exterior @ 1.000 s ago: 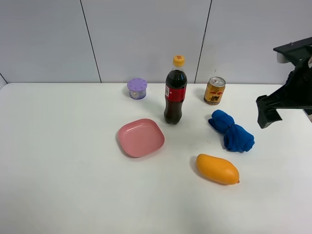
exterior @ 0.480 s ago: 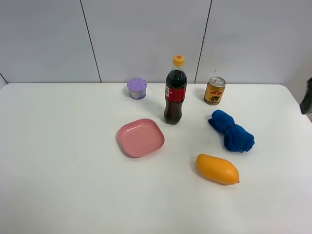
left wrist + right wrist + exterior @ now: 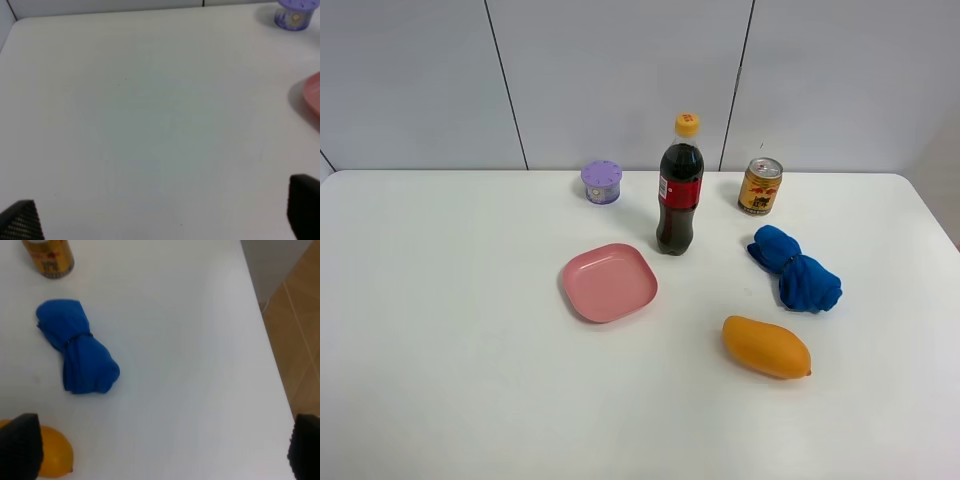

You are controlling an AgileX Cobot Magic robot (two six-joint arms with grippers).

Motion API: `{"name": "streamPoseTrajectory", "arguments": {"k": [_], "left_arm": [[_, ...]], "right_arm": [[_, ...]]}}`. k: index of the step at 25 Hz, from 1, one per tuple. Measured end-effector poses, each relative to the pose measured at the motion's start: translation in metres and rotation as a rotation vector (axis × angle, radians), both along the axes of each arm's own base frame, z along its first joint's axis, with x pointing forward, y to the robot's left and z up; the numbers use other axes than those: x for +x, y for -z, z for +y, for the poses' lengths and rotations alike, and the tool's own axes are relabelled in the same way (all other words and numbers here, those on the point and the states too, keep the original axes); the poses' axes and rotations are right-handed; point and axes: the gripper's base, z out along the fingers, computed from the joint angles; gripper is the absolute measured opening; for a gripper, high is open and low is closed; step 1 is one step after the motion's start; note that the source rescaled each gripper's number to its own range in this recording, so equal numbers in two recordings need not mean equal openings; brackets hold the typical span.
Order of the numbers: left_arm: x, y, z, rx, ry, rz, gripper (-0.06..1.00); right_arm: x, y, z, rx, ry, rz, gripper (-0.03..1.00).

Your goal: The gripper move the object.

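On the white table (image 3: 440, 330) lie an orange mango (image 3: 766, 346), a bundled blue cloth (image 3: 796, 268), a pink plate (image 3: 609, 281), a cola bottle (image 3: 680, 188), a gold can (image 3: 760, 186) and a purple tub (image 3: 602, 181). Neither arm shows in the exterior view. My right gripper (image 3: 162, 447) is open and empty, hovering above the table's right side, with the blue cloth (image 3: 77, 356), the can (image 3: 49, 256) and the mango's end (image 3: 54, 458) in its view. My left gripper (image 3: 162, 215) is open and empty over bare table, with the tub (image 3: 293, 12) and plate edge (image 3: 312, 97) off to one side.
The table's right edge (image 3: 265, 335) drops off to a brown floor (image 3: 300, 325). A grey panelled wall (image 3: 620, 70) stands behind the table.
The right arm, seen at the right edge of the exterior view a second ago, has drawn back out of that view. The objects have not moved.
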Motion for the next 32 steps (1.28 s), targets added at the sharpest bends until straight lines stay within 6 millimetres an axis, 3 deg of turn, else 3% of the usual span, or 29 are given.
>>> {"name": "streamPoseTrajectory", "arguments": {"k": [3,9,17,23,32], "left_arm": [[0.0,0.0,0.0,0.0,0.0,0.0,1.0],[0.0,0.0,0.0,0.0,0.0,0.0,1.0],[0.0,0.0,0.0,0.0,0.0,0.0,1.0],[0.0,0.0,0.0,0.0,0.0,0.0,1.0],[0.0,0.0,0.0,0.0,0.0,0.0,1.0]], "right_arm": [[-0.025,0.011,0.002,-0.003,0.0,-0.04,1.0],[-0.063,0.065,0.005,-0.009,-0.014,-0.122,1.0],[-0.086,0.12,0.013,-0.03,-0.11,-0.234,1.0],[-0.093,0.136,0.016,-0.007,-0.124,-0.255,1.0],[-0.093,0.137,0.014,-0.002,-0.1,-0.252,1.0]]}}
